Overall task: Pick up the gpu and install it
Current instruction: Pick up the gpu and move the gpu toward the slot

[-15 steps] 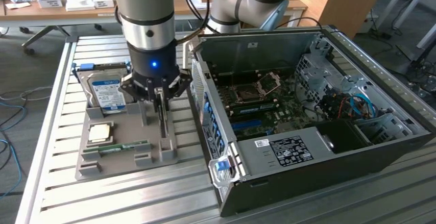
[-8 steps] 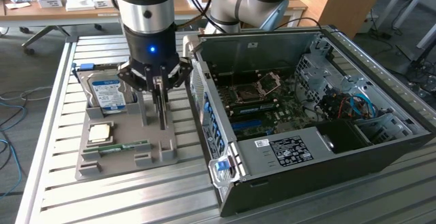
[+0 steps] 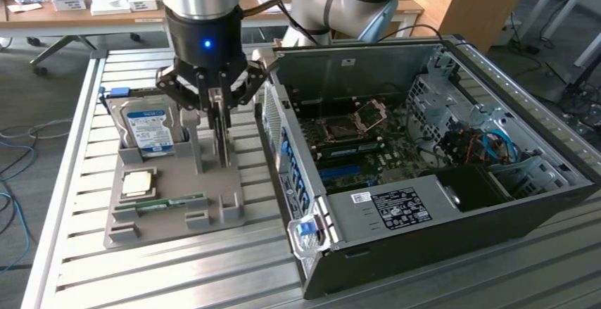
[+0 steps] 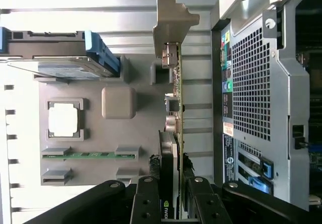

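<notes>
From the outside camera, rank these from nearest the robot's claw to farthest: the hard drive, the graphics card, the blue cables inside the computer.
1. The gpu, held upright in the gripper itself.
2. The hard drive, just toward the exterior view's left.
3. The blue cables, inside the case, far toward the exterior view's right.

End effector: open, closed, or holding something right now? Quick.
The end effector: closed on the gpu, which stands on edge at the gray tray.
</notes>
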Available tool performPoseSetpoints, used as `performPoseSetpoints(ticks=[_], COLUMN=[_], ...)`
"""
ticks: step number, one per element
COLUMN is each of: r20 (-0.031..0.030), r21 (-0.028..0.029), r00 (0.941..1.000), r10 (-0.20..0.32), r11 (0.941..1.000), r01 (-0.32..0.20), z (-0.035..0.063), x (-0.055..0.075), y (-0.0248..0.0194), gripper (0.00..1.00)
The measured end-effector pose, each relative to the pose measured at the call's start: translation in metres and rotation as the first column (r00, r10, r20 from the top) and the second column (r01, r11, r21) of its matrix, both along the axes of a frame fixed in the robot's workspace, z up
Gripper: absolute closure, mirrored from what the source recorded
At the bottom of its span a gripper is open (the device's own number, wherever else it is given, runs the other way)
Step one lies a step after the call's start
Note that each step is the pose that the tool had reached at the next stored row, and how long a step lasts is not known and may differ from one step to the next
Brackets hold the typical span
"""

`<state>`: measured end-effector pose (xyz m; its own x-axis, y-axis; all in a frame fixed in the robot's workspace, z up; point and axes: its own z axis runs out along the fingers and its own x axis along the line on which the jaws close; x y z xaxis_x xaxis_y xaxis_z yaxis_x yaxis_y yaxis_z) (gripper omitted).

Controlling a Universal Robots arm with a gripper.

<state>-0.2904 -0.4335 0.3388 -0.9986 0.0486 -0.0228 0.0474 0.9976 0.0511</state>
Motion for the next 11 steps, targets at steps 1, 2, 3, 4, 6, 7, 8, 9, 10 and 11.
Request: performPoseSetpoints(ticks=[1,2,3,4,6,7,8,9,10,11], r20=[0.0000,0.0000,-0.0001,-0.0001,0.0001,0.0000,0.0000,0.0000,-0.0001,0.0000], r21=[0.0000,0.0000,0.0000,0.0000,0.0000,0.0000,0.0000,0.0000,-0.0001,0.0000], r00=[1.0000,1.0000,1.0000,1.0000,1.0000,1.0000,1.0000,1.0000,1.0000,1.0000], r10=[0.000,0.000,0.000,0.000,0.000,0.000,0.000,0.000,0.000,0.000], r11=[1.0000,1.0000,1.0000,1.0000,1.0000,1.0000,1.0000,1.0000,1.0000,1.0000], r01=[0.000,0.000,0.000,0.000,0.000,0.000,0.000,0.000,0.000,0.000], z=[0.0034,0.0068,0.0102,0.0135,0.0201,0.0234,0.0267,0.0300,0.0333,0.0367], x=[0.000,0.000,0.000,0.000,0.000,0.000,0.000,0.000,0.000,0.000], y=[0.0000,0.0000,0.0000,0.0000,0.0000,0.0000,0.0000,0.0000,0.0000,0.0000], gripper=[0.73,0.73,0.73,0.73,0.73,0.73,0.73,0.73,0.73,0.73])
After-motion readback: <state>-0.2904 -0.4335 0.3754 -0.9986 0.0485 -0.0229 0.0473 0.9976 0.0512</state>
